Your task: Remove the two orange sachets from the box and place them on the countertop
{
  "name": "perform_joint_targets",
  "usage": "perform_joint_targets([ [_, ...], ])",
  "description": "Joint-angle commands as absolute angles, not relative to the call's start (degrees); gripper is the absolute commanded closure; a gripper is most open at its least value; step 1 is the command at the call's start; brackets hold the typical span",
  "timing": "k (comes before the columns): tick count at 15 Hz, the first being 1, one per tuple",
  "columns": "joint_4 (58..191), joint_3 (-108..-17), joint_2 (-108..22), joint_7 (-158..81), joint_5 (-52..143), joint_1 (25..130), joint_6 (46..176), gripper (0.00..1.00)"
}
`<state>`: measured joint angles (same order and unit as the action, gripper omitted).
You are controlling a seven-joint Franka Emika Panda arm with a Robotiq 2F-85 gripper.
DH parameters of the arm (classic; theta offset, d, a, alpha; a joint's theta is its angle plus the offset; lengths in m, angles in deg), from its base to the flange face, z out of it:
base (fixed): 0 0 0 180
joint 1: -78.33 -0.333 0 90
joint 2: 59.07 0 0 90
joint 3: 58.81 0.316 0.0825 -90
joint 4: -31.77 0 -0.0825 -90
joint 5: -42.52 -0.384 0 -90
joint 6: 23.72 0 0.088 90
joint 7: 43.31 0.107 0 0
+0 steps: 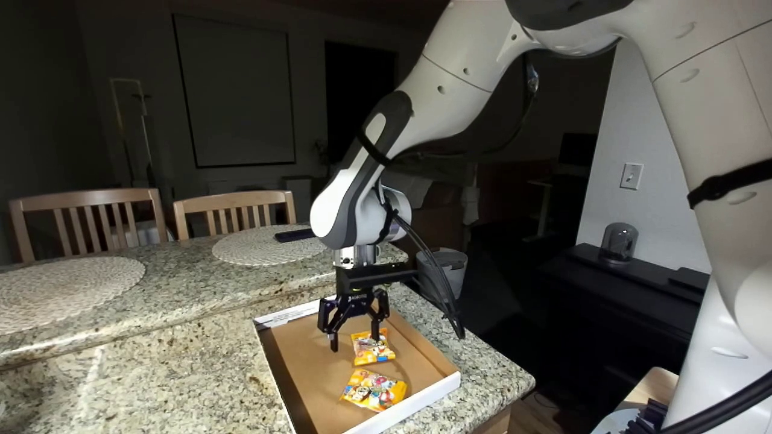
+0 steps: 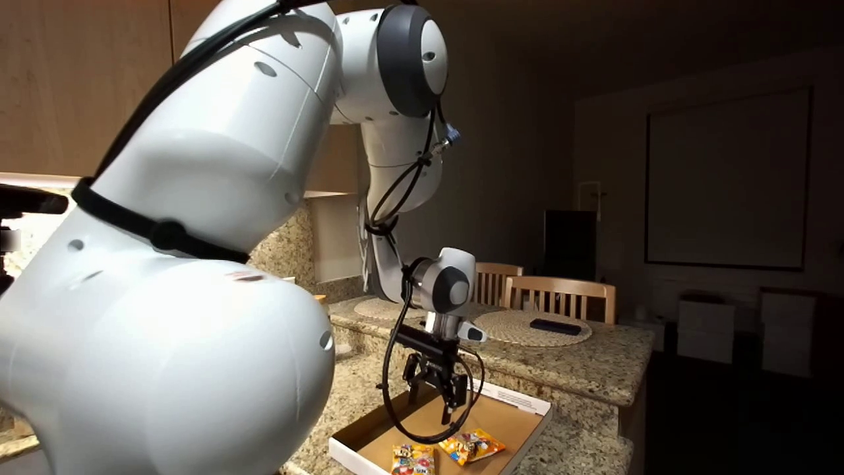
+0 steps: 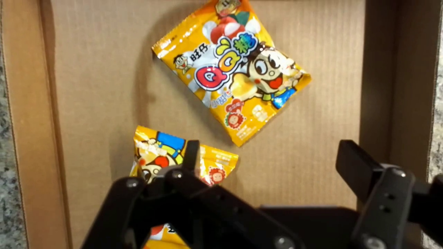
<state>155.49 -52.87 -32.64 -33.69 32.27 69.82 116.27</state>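
Speckled countertop point(image 1: 181, 392) carries the box point(image 1: 422, 400), and both sachets point(image 1: 373, 390) point(image 1: 372, 351) lie in it! Above hangs the tool point(image 1: 354, 341), jaws spread wide, gripping nothing (room, presumably, to straddle one).

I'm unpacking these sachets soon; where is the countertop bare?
In an exterior view, bare countertop lies left of the box, below the raised ledge; a narrower countertop strip separates box and polished edge. Crowded: inside the box, two orange sachets, gripper above.
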Motion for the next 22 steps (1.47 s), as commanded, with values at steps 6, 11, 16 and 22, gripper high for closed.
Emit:
perform_joint_targets([
  [6, 152.5, -54.2, -27.5, -31.0, 33.0, 69.3, 117.8, 0.0],
  [11, 148.8, -56.0, -22.2, -28.3, 33.2, 68.6, 120.8, 0.0],
  [16, 145.8, -58.5, -19.2, -24.3, 33.8, 67.3, 119.3, 0.0],
  [22, 144.9, -59.1, -18.7, -23.0, 33.6, 67.3, 118.2, 0.26],
])
